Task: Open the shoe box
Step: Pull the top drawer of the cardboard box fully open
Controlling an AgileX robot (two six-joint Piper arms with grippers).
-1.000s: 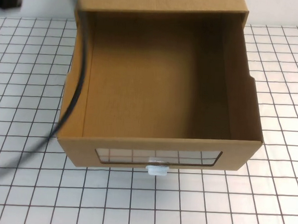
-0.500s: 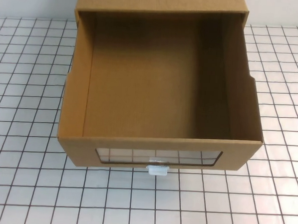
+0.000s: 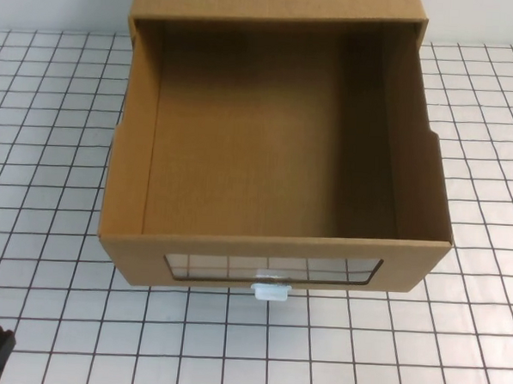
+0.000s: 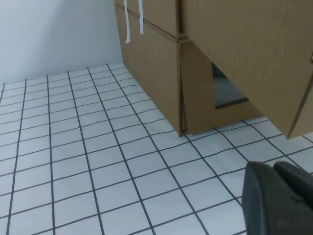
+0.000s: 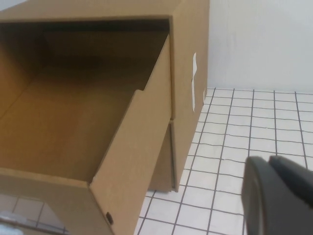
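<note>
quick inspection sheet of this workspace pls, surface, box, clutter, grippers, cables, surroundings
surface: white table with black grid lines, flat, bare around the box
job's things: brown cardboard shoe box is open; its drawer is slid out toward the robot and empty; the front panel has a clear window and a white plastic pull tab
clutter: nothing seen
grippers: left gripper shut, low at the near left of the table, apart from the box; right gripper shut, off the box's right side, touching nothing
cables: nothing seen
surroundings: plain white wall behind the box
</note>
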